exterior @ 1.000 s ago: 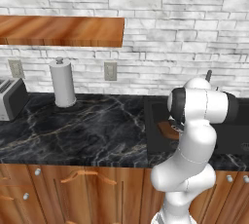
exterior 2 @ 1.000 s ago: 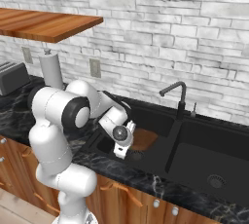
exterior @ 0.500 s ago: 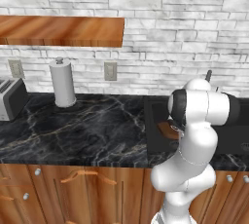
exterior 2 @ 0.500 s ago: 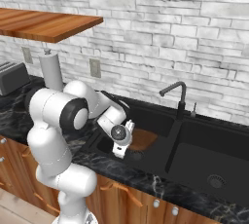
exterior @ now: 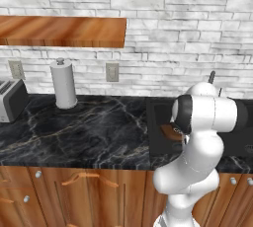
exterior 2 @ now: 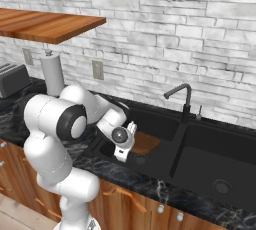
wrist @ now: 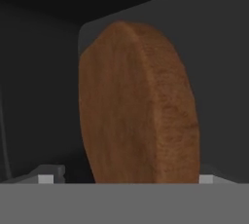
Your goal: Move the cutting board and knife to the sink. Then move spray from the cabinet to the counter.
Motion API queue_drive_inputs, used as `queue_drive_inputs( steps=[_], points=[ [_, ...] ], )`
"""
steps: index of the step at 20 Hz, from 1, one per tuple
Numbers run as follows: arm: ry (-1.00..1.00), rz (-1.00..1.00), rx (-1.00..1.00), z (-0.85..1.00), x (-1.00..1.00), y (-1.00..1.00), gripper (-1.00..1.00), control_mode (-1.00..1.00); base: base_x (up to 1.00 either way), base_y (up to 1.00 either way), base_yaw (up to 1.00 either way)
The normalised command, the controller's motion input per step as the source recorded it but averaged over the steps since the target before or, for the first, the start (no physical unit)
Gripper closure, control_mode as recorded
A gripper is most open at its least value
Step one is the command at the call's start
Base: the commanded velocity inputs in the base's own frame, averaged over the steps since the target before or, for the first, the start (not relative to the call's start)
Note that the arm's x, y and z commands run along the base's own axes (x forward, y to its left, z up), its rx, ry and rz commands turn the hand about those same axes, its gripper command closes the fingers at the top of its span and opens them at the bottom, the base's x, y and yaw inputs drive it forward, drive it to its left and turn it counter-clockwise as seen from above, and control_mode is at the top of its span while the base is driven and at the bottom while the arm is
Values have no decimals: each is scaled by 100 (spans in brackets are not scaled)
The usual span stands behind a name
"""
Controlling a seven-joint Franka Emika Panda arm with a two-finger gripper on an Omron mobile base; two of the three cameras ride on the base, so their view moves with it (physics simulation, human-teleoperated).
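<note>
Board first: I see the cutting board [exterior 2: 145,143] lying inside the left basin of the black sink [exterior 2: 210,149], one rounded end rising close in front of my hand camera [wrist: 138,106]. My gripper [exterior 2: 126,141] hangs just beside it (jaws spread wide, gripping nothing). Behind, a paper towel roll [exterior: 63,84] and toaster [exterior: 11,100] stand on the dark marble surface [exterior: 84,132] under the wooden shelf [exterior: 62,30].

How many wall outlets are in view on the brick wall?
2. One outlet sits right of the paper towel roll; the other outlet sits left of the roll, above the toaster. The arm may hide more.
</note>
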Motion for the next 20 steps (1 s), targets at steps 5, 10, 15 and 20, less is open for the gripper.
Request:
queue_drive_inputs(
  steps=[5, 10, 15, 20],
  points=[
    [3, 0, 0, 8, -27, 0, -100, -100, 0, 0, 0],
    [6, -1, 0, 6, -29, 0, -100, -100, 0, 0, 0],
    [12, -1, 0, 8, -31, 0, -100, -100, 0, 0, 0],
    [12, 0, 0, 14, -29, 0, -100, -100, 0, 0, 0]
  ],
)
